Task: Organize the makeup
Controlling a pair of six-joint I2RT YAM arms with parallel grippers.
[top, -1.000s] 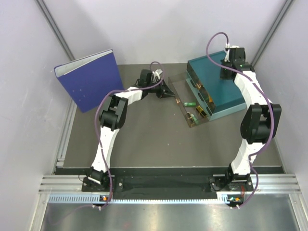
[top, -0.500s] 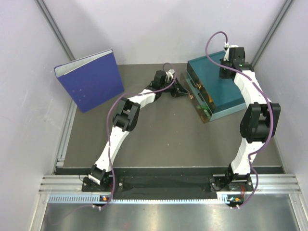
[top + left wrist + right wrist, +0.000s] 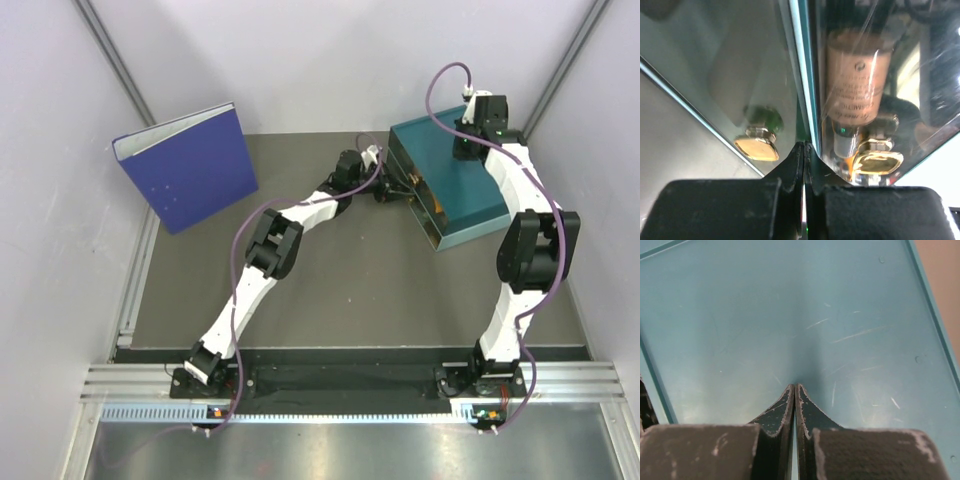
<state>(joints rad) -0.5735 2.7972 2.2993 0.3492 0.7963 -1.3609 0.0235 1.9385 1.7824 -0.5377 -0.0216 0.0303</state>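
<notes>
Teal box (image 3: 455, 190), upper right: its drawer (image 3: 420, 212), open a second ago, is pushed in, makeup (image 3: 857, 85) inside. Left gripper (image 3: 804, 150) at its front and right gripper (image 3: 795, 390) on top are clenched, empty.

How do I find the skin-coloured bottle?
Look for the teal drawer box at the table's back right. Through its clear drawer front, behind one gold knob, lies the beige bottle. It has printed writing; behind the other knob sits something green.
</notes>
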